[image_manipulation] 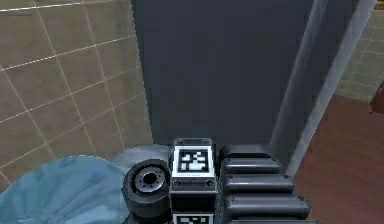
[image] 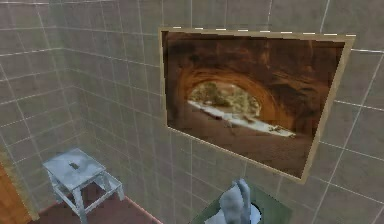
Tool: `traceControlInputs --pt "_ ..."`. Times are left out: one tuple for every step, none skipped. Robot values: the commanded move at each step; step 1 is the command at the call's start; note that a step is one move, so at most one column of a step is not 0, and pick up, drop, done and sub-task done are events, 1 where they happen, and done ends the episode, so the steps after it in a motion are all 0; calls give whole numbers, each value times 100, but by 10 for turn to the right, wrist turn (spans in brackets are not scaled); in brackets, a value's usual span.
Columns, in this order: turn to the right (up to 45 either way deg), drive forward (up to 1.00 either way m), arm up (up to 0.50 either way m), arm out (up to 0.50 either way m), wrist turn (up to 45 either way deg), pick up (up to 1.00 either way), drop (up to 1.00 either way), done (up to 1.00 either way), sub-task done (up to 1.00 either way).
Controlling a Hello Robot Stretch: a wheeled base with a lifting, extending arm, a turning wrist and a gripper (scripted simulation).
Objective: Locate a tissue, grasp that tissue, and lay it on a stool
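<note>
A small pale stool [image: 82, 178] with a square seat stands on the reddish floor at the forward view's lower left, close to the tiled wall. At the bottom middle of that view a crumpled grey-white thing [image: 236, 200], perhaps a tissue, sticks up from a dark green surface [image: 212, 213]. In the arm side view the dark arm [image_manipulation: 250, 190] rises from the bottom edge with a white marked square [image_manipulation: 195, 162] at its end. Left of it sits the gripper's [image_manipulation: 148, 185] round dark body. Its far end is not clear, so I cannot tell whether it holds anything.
A large framed picture of a rock arch [image: 250, 95] hangs on the tiled wall ahead. A wooden edge [image: 8, 200] shows at the bottom left. In the arm side view a pale blue rounded surface [image_manipulation: 60, 190] lies left of the gripper, a dark grey panel [image_manipulation: 220, 70] stands behind, and reddish floor [image_manipulation: 340, 150] lies right.
</note>
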Motion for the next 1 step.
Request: traceControlInputs --pt "0 30 0 0 0 0 0 0 0"
